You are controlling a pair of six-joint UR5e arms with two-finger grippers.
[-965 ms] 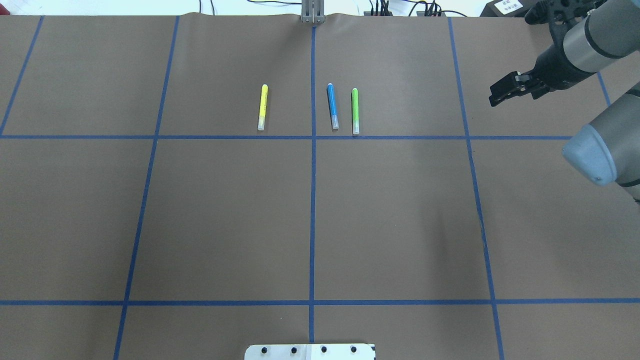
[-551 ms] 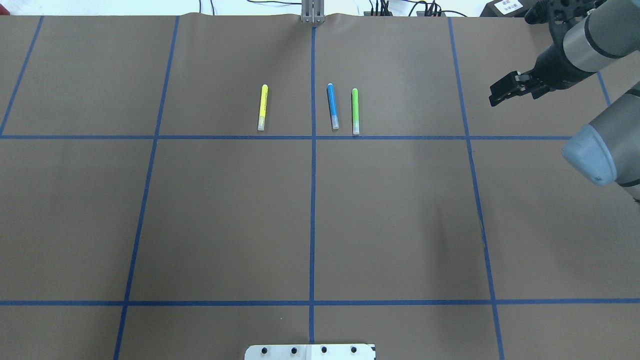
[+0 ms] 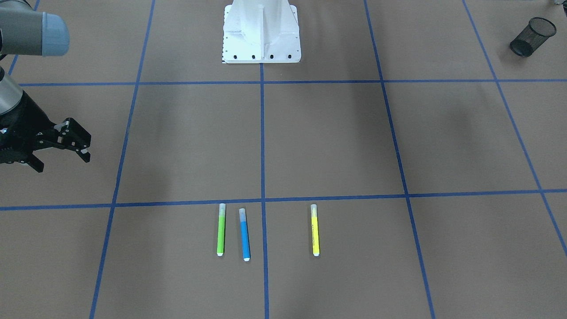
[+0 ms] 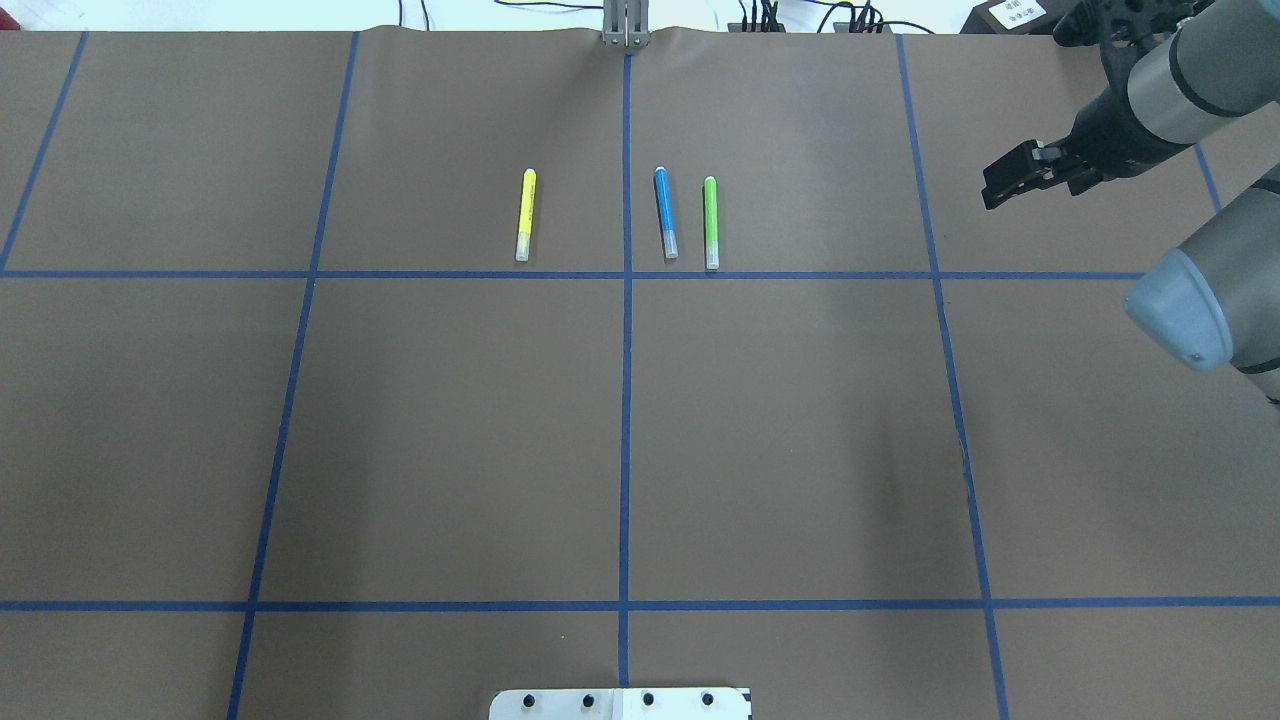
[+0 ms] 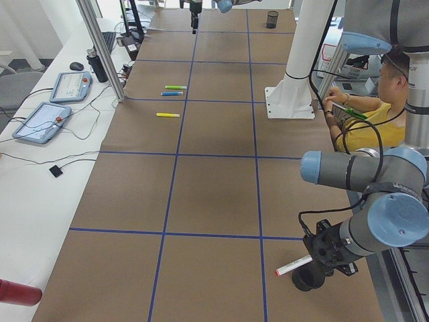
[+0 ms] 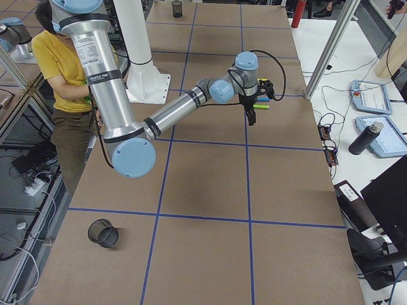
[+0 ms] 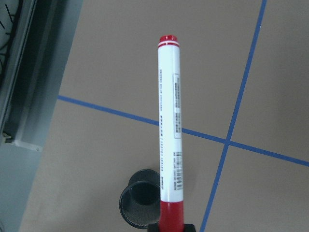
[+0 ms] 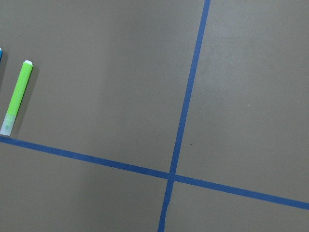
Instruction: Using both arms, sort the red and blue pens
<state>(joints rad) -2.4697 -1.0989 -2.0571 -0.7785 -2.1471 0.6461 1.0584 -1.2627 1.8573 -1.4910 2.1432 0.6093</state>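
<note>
The red pen point(image 7: 170, 130), white-barrelled with a red cap, is held by its capped end in my left gripper point(image 7: 171, 226), high above a black mesh cup point(image 7: 139, 204). In the exterior left view the red pen point(image 5: 293, 266) sticks out sideways from that gripper point(image 5: 328, 256) over the cup point(image 5: 307, 278). The blue pen point(image 4: 665, 213) lies on the far middle of the table beside a green marker point(image 4: 710, 222). My right gripper point(image 4: 1003, 183) hovers open and empty well to their right, also visible in the front view point(image 3: 61, 155).
A yellow marker point(image 4: 524, 214) lies left of the blue pen. A second mesh cup point(image 6: 105, 234) stands near the table's right end. The white pedestal base point(image 3: 261, 31) stands at the robot's edge. A person point(image 5: 362, 114) sits behind it.
My right gripper has barely moved. The pens on the table have not moved.
</note>
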